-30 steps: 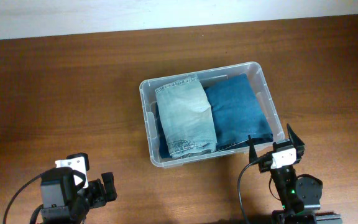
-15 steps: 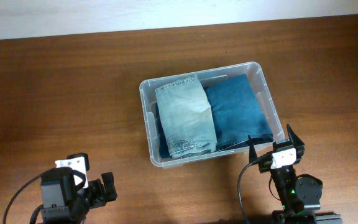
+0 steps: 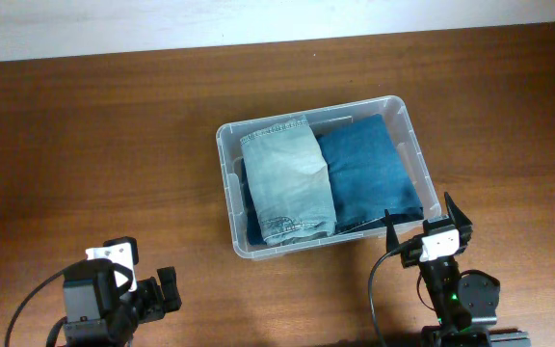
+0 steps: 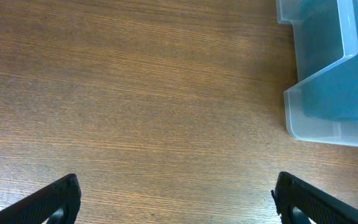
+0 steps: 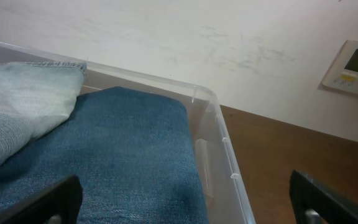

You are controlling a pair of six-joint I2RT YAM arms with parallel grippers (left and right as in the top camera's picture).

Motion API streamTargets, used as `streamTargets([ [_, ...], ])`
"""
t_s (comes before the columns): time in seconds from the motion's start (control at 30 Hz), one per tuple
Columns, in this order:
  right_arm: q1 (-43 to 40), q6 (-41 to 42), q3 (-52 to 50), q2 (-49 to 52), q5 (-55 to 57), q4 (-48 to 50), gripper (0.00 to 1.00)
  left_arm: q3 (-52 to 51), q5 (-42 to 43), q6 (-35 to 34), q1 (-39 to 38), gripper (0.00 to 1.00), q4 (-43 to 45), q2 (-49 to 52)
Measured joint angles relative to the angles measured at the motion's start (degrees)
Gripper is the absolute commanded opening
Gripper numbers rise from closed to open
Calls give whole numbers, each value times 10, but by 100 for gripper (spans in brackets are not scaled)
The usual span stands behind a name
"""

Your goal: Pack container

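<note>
The container, a clear plastic bin with rounded corners, sits on the brown wooden tabletop, right of centre and slightly skewed. Two folded pairs of jeans lie in it side by side and touching. The pale, washed-out jeans fill the left half, and the dark blue jeans fill the right half.

The left gripper is at the near left edge of the tabletop, well apart from the container. Its wrist camera looks down on bare wood, with a corner of the container in the upper right of that view. Its jaws are wide apart with nothing between them.

The right gripper hovers at the container's near right corner. Its jaws are also spread wide and hold nothing. From its wrist, the dark blue jeans lie just ahead and the pale jeans are to the left. The container's rim curves round the right side. Beyond the rim are the tabletop and a white wall. A small wall panel with a screen is mounted on the wall.
</note>
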Motion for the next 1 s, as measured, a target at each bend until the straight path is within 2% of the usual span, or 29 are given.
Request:
streamTargets([
  [0.33,0,0,0,0,0,0,98,-3,-23,1,0,100,14,-49],
  [0.47,0,0,0,0,0,0,98,-42,-41,49,0,99,138,-107],
  [0.63,0,0,0,0,0,0,98,-148,-49,118,0,99,326,-189],
  [0.87,0,0,0,0,0,0,98,-321,-48,151,0,99,604,-266],
  [0.93,0,0,0,0,0,0,98,-363,-44,156,0,99,660,-274],
  [1.0,0,-1,0,0,0,0,98,-383,-39,161,0,99,646,-282],
])
